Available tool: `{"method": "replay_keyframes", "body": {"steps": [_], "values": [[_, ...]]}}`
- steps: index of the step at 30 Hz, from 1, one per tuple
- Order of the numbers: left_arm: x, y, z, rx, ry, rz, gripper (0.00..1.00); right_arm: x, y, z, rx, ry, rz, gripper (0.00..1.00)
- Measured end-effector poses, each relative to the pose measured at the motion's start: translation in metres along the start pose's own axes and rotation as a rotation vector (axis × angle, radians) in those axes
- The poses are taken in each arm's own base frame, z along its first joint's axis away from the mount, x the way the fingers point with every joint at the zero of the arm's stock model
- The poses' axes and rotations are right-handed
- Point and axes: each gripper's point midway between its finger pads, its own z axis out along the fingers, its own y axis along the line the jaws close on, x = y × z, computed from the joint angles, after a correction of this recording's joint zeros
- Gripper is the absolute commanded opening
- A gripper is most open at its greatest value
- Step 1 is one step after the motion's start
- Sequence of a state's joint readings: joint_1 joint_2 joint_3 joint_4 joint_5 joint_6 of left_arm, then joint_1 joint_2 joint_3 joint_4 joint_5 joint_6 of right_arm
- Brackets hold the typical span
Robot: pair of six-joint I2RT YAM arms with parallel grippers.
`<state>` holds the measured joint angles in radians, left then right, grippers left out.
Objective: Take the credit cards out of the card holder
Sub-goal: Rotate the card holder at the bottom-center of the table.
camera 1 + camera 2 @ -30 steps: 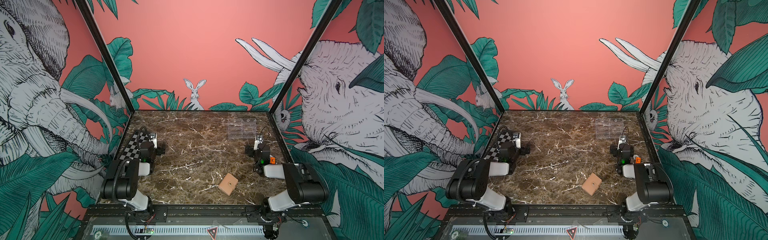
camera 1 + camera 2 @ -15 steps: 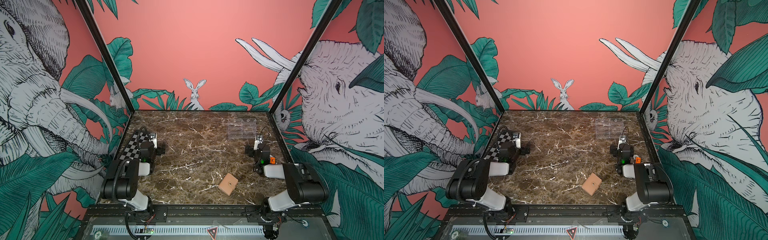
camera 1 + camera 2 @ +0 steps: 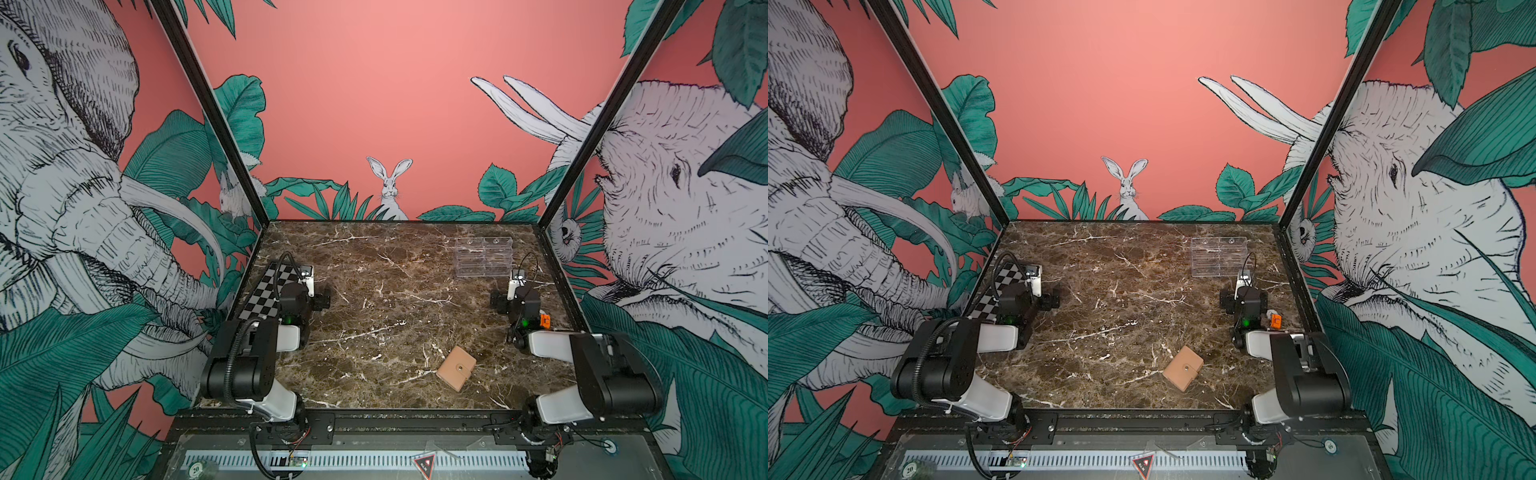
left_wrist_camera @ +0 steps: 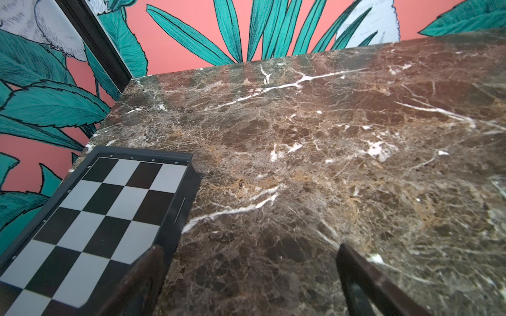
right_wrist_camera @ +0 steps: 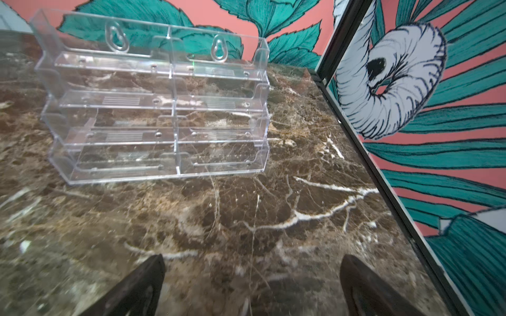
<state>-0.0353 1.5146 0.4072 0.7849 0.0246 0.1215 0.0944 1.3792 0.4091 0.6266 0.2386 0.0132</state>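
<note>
The closed card holder (image 3: 456, 368) lay alone on the surface (image 3: 374, 266), well apart from the left tool (image 4: 249, 247) and right tool (image 5: 252, 257), both spread wide and empty.

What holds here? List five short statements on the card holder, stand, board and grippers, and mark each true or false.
1. The card holder lies closed on the marble table. True.
2. The left gripper and right gripper stand open and empty. True.
3. The clear acrylic stand holds credit cards. False: its tiers are empty.
4. The chequered board lies at the table's left edge. True.
5. The card holder touches the stand. False: it lies apart, near the front edge.
</note>
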Motion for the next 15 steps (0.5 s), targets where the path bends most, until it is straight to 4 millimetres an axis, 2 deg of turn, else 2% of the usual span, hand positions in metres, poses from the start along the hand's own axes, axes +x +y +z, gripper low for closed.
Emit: {"method": "replay_keyframes", "body": {"steps": [2,5,7,10,11,13,15], "values": [[-0.012,-0.010,-0.009,0.022,0.005,0.023,0.99,-0.030,-0.002,-0.015,-0.006,-0.030,0.038,0.98],[-0.057,-0.027,-0.029,0.058,-0.068,0.023,0.99,-0.077,-0.007,-0.047,-0.043,-0.116,0.145,0.98],[-0.090,-0.038,-0.042,0.100,-0.108,-0.019,0.99,-0.090,-0.007,-0.069,-0.093,-0.145,0.224,0.98],[-0.134,-0.060,-0.057,0.212,-0.143,-0.128,0.99,-0.086,0.000,-0.094,-0.180,-0.110,0.322,0.98],[-0.142,-0.071,-0.062,0.262,-0.142,-0.166,0.99,-0.080,0.006,-0.100,-0.217,-0.077,0.346,0.98],[-0.145,-0.100,-0.069,0.381,-0.107,-0.226,0.99,-0.065,0.014,-0.108,-0.269,0.008,0.391,0.98],[-0.133,-0.135,-0.075,0.510,-0.025,-0.279,0.97,-0.050,0.026,-0.115,-0.326,0.100,0.433,0.98]]}}
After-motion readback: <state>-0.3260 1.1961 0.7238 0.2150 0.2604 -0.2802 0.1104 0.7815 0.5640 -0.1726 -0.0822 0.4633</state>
